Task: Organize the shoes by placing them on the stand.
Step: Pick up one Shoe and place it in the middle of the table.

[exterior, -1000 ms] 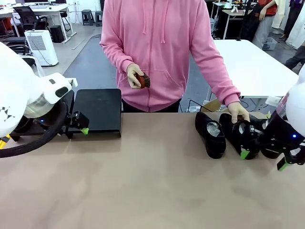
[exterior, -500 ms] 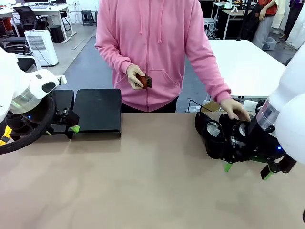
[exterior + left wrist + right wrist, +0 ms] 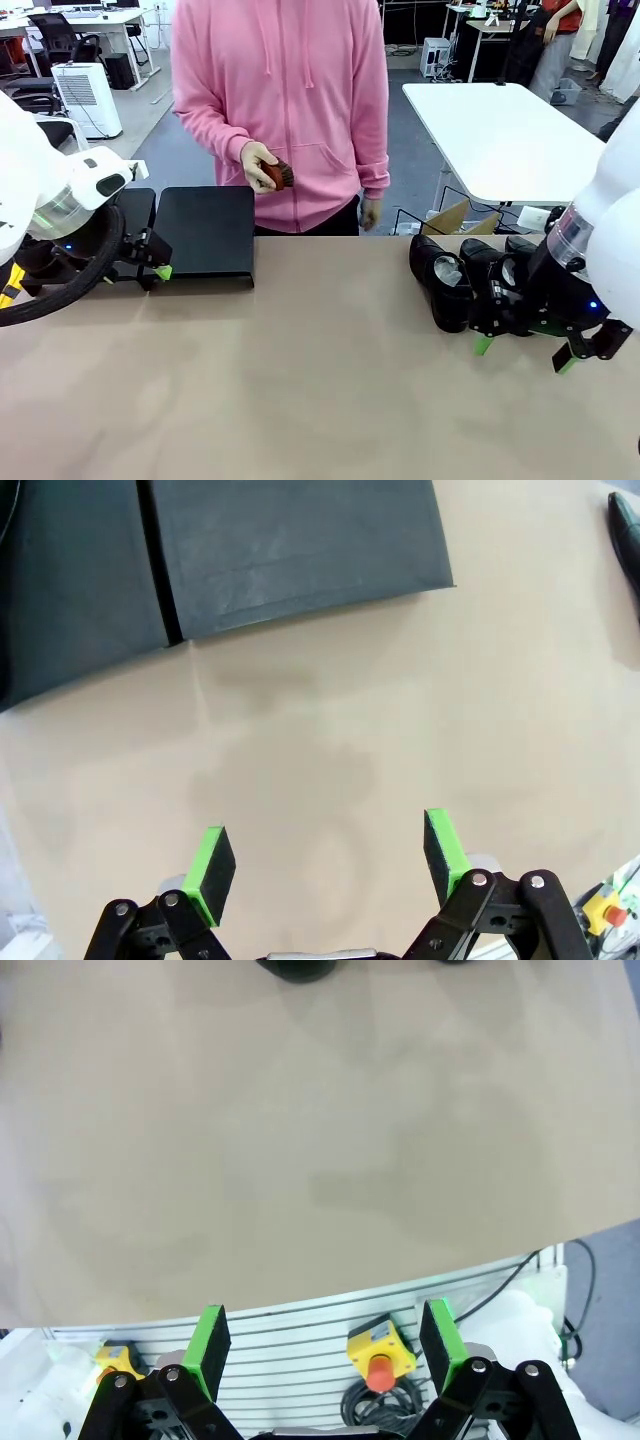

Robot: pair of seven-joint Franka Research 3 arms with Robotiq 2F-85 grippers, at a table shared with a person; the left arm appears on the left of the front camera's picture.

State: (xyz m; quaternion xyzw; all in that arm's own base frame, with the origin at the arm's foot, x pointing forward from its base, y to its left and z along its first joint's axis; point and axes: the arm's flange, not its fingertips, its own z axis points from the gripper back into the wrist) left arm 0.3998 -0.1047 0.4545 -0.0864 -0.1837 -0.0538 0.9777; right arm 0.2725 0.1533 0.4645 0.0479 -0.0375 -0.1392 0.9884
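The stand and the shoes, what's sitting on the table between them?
Nothing. In the front view, the table is bare brown surface all the way from the stand to the shoes.

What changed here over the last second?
The person's hand let go of the shoes and dropped to their side, and the person stepped toward the robot's left. The right end effector swung leftward in front of the shoes. Unchanged: shoes on the table, brush held, left end effector by the stand, both open.
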